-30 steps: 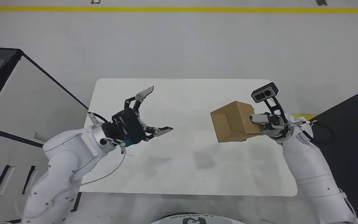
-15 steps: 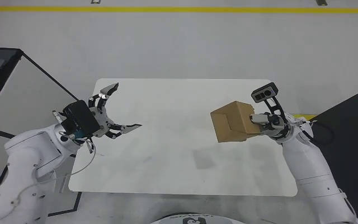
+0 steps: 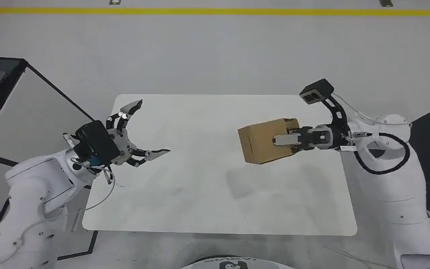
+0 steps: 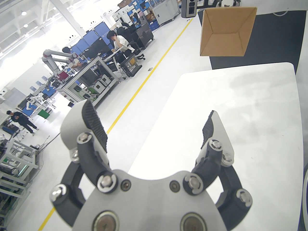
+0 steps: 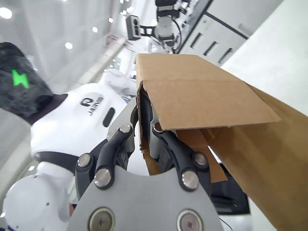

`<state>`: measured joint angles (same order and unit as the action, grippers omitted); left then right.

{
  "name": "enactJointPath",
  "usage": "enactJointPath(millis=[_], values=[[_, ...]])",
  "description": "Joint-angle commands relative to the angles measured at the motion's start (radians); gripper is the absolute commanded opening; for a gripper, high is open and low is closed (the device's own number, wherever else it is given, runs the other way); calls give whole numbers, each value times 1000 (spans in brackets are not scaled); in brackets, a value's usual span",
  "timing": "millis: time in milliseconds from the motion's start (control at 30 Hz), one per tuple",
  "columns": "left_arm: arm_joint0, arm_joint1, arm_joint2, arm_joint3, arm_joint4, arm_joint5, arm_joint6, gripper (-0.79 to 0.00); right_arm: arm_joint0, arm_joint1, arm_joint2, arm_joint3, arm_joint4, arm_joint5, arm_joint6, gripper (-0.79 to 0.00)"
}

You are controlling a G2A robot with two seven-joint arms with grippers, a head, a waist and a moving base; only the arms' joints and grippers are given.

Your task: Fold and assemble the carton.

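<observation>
Left claw (image 3: 151, 128): fingers wide apart, nothing in it, over the left edge of the counter (image 3: 222, 202). A second ago it sat nearer the middle. It pulled back to this edge and has not shifted in the last half second.

Carton (image 3: 265, 141): off the surface, above the right half of the counter, with its shadow below. It has come in from the right edge toward the middle and turned a little. In my left wrist view its closed end (image 4: 226, 32) faces the left claw, and the far end is open.

Right claw (image 3: 282, 140): clamped on a flap at the carton's right end, with the arm now stretched inward.

My reading: I am presenting the carton for a two-handed step. The left claw has made room, and the open end at the right claw is not yet folded.
</observation>
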<state>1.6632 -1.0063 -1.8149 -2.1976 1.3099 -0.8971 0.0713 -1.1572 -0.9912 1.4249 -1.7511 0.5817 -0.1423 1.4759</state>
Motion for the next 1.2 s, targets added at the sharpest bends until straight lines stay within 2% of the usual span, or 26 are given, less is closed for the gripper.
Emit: enactJointPath(millis=[0,67,500,667,833,1033,1167], values=[[0,0,0,0,0,0,0,0,45,2,-22,-33,-109,-4,10,-785],[0,0,0,0,0,0,0,0,79,2,-52,-54,-172,-14,24,-785],[0,0,0,0,0,0,0,0,79,2,-52,-54,-172,-14,24,-785],[0,0,0,0,0,0,0,0,126,12,-81,-133,-451,-43,8,-785],[0,0,0,0,0,0,0,0,234,13,-191,-171,-721,-83,49,-785],[0,0,0,0,0,0,0,0,371,-9,-379,-112,-900,-161,41,-785],[0,0,0,0,0,0,0,0,376,-11,-390,-106,-907,-164,38,-785]])
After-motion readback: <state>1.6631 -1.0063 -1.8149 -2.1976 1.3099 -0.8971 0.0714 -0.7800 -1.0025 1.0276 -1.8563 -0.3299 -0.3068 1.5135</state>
